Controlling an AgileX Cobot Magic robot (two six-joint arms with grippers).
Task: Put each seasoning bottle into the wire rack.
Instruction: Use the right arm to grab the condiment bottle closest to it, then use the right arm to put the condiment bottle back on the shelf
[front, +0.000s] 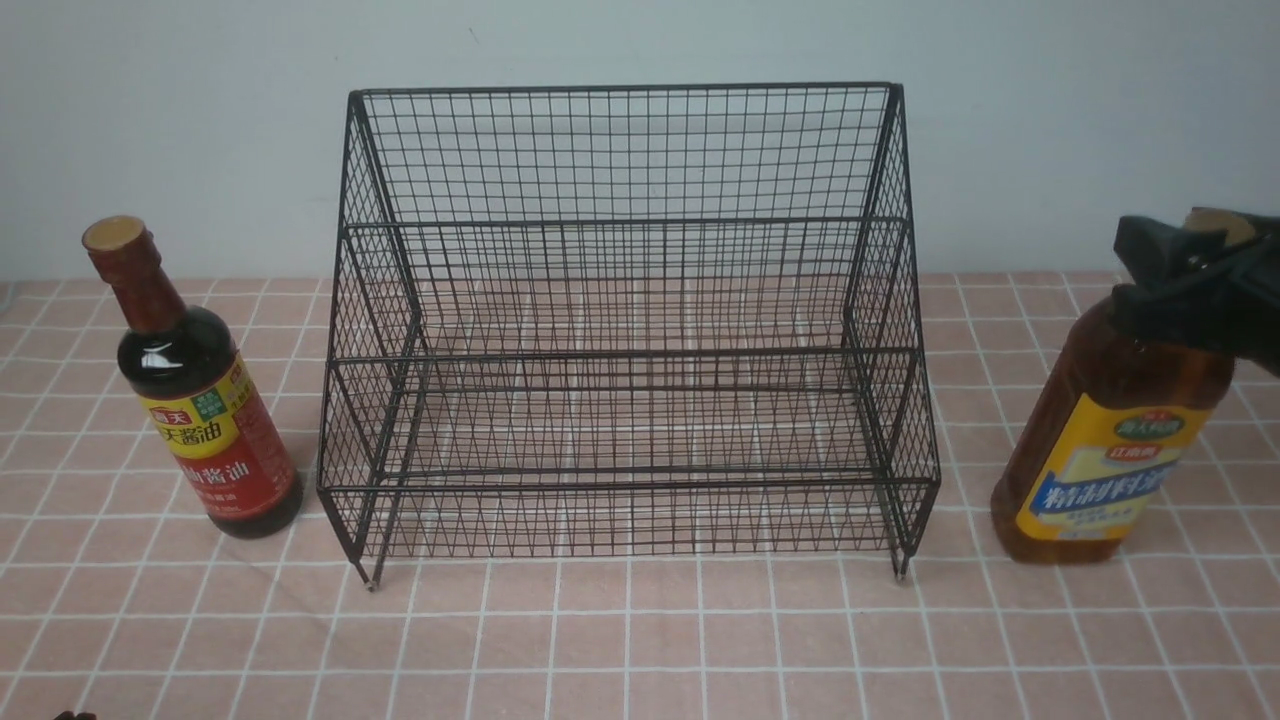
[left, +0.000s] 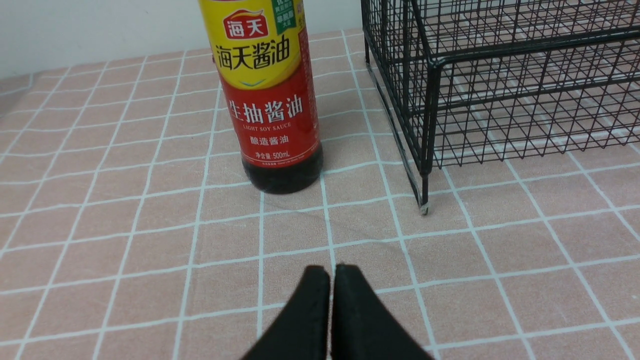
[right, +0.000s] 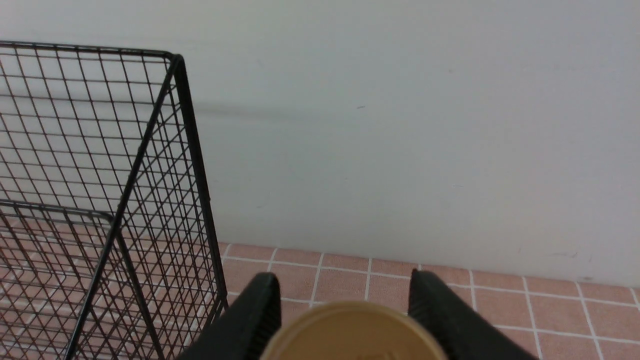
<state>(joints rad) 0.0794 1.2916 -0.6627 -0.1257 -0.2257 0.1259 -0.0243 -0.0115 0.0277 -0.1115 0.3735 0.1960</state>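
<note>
The wire rack (front: 620, 88) stands mid-table (front: 640, 640), with the soy-sauce bottle (front: 205, 420) upright just off its left side and the amber bottle (front: 1100, 470) upright off its right side, both outside it. The left gripper (left: 331, 272) hangs low in front of the soy-sauce bottle, its jaws pressed together on nothing. The right gripper (right: 344, 282) straddles the amber bottle's tan cap (right: 350, 335); I cannot tell if it is actually squeezing.
</note>
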